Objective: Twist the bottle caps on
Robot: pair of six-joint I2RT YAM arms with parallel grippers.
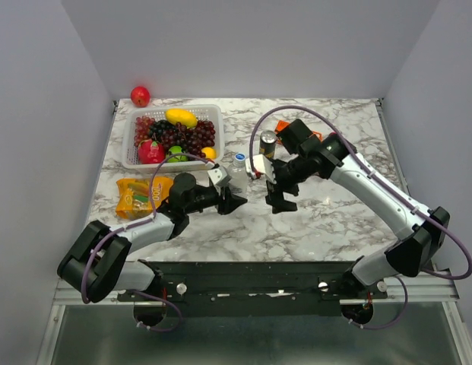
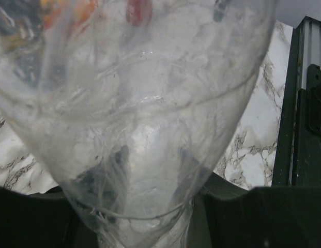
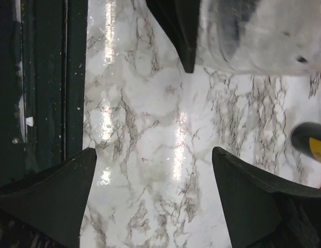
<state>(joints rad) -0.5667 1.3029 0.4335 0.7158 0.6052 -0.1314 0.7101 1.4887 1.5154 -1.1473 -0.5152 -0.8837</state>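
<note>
The left pincer [image 1: 232, 201] was clenched round a clear bottle [image 2: 144, 119], which filled the gap between its fingers; the plastic looked thin and creased, with no label in sight; whether its neck bore a cap could not be told. Just beyond that pincer, toward the right one, a blue cap [image 1: 240, 158] showed above the worktop [image 1: 327, 220]; loose or already on a neck, unclear. The right pincer [image 3: 154, 155] hung released and empty beside the bottle; most of the screwing seemingly remained.

Right hand [image 3: 154, 155]: spread wide, only bare desk [image 3: 150, 103] between its tips.
Clear bottle [image 3: 263, 36]: beyond the hand, right of centre.
Dark can [image 3: 310, 142]: at its far right.
</note>
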